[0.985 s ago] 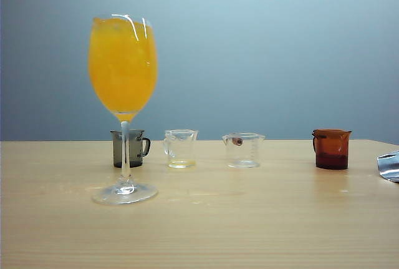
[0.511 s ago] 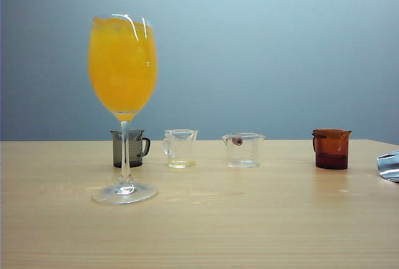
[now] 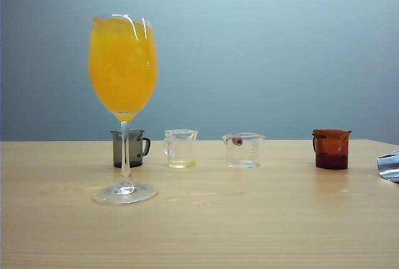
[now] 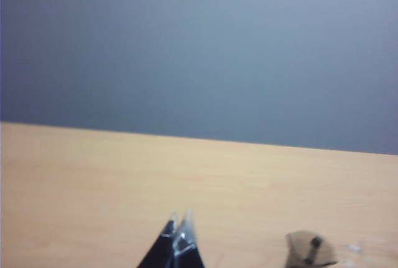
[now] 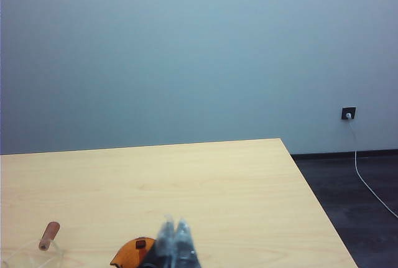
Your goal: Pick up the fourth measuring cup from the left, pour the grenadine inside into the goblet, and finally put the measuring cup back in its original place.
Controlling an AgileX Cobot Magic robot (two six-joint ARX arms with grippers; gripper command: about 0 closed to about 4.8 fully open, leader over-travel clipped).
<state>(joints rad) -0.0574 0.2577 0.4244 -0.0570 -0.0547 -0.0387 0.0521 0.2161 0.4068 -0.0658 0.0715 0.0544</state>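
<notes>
- No brand, label or readable writing on any vessel; faint graduation marks on the third cup [image 3: 244, 150] are too small to read.
- Left gripper [image 4: 178, 243]: only the fingertips show at the edge of the left wrist view, drawn together to a point, holding nothing, above bare table [image 4: 124, 175]. Not visible in the exterior view.
- Right gripper [image 5: 175, 243]: tips pressed together, nothing between them, hanging above the table near the fourth measuring cup [image 5: 132, 253], whose orange-brown rim shows just beside the tips; whether they touch cannot be told.
- Fourth measuring cup [image 3: 331, 148] stands upright on the table [image 3: 249, 219] at the right end of the row, well apart from the third cup. The grenadine shows through the tinted wall as a darker layer in the bottom part of the cup.
- Goblet [image 3: 123, 107] stands upright at the left, in front of the smoky grey cup [image 3: 131, 148], bowl filled nearly to the rim with orange juice [image 3: 122, 66].
- Second cup [image 3: 180, 148], clear, holds a thin pale yellow layer at the bottom.
- A shiny silver object [image 3: 389, 165] is cut off by the right edge of the exterior view.
- Wall socket [image 5: 348, 113] with a white cable on the far wall in the right wrist view.
</notes>
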